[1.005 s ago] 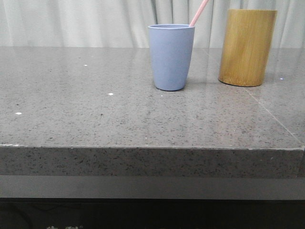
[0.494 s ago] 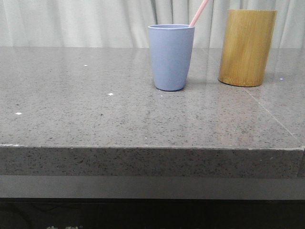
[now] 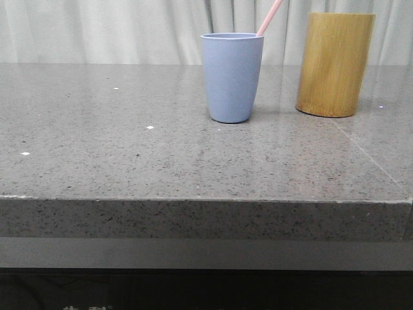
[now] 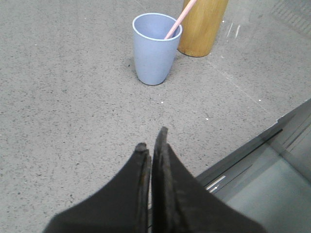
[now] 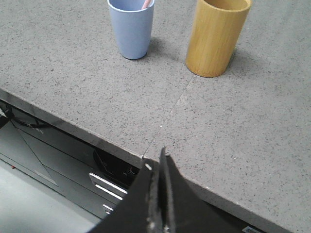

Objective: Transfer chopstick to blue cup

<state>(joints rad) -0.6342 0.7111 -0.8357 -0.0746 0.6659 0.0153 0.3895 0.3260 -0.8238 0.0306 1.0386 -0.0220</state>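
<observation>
The blue cup (image 3: 231,76) stands upright on the grey stone table. A pale pink chopstick (image 3: 270,17) stands in it, leaning right over the rim. The cup also shows in the left wrist view (image 4: 155,47) with the chopstick (image 4: 179,20), and in the right wrist view (image 5: 131,26) with only a pink tip (image 5: 145,4). My left gripper (image 4: 151,141) is shut and empty, above the table near its edge, well short of the cup. My right gripper (image 5: 156,162) is shut and empty, over the table's front edge. Neither gripper shows in the front view.
A taller yellow-brown bamboo holder (image 3: 335,63) stands right of the cup, a little apart from it; its inside looks empty in the right wrist view (image 5: 216,36). The table's front edge (image 3: 206,200) drops to dark cabinet fronts (image 5: 63,160) below.
</observation>
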